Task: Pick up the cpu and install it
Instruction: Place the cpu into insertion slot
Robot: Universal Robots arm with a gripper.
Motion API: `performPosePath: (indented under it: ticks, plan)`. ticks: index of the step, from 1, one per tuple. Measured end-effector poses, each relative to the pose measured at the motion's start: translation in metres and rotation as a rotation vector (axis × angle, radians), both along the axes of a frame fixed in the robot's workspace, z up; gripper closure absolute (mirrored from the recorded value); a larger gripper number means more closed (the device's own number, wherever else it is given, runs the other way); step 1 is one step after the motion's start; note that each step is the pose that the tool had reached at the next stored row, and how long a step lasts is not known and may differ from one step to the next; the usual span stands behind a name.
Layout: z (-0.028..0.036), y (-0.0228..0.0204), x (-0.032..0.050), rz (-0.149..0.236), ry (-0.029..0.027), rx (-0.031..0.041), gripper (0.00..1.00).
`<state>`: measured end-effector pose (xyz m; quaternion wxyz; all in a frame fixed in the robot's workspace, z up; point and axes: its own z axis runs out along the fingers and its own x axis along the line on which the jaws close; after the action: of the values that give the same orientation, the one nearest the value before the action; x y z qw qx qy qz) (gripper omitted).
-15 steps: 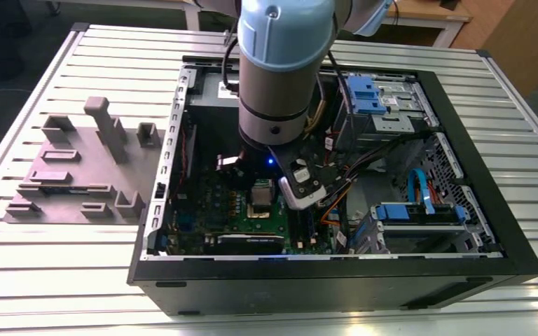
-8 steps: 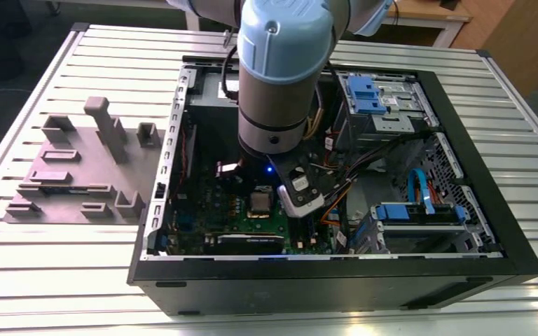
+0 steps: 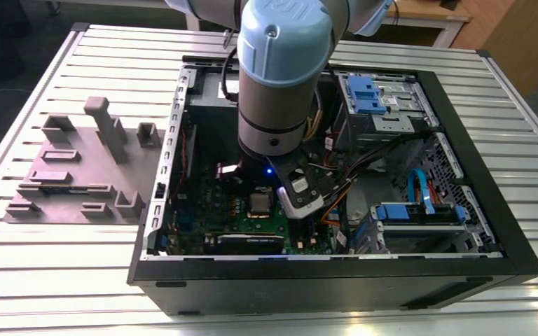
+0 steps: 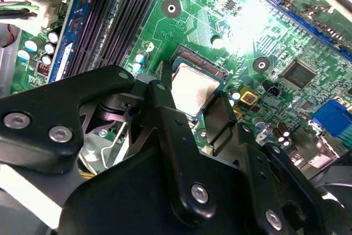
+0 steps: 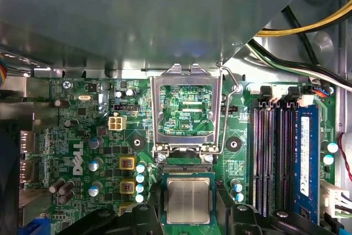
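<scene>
Metal gleams on the one cpu (image 5: 188, 201), which sits on the green motherboard (image 5: 82, 136) right at the tip of the end effector (image 5: 189, 191), flanked by it on two sides. Whether the end effector is clenched on it, I cannot tell. One hinged metal frame (image 5: 187, 89) lies flipped open just beyond the tip.

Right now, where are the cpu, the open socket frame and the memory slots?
cpu (image 5: 188, 201): first wrist view, middle of its metal top.
open socket frame (image 5: 155, 111): first wrist view, one side bar.
memory slots (image 5: 269, 158): first wrist view, a dark slot.
</scene>
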<state>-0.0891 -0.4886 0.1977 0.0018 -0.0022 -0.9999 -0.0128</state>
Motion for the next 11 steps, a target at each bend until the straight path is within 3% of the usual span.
performPosePath:
  ticks: [11]
  plan:
    - [-0.0043, -0.0001, -0.0007, 0.0, 0.0001, 0.0001, 0.53]
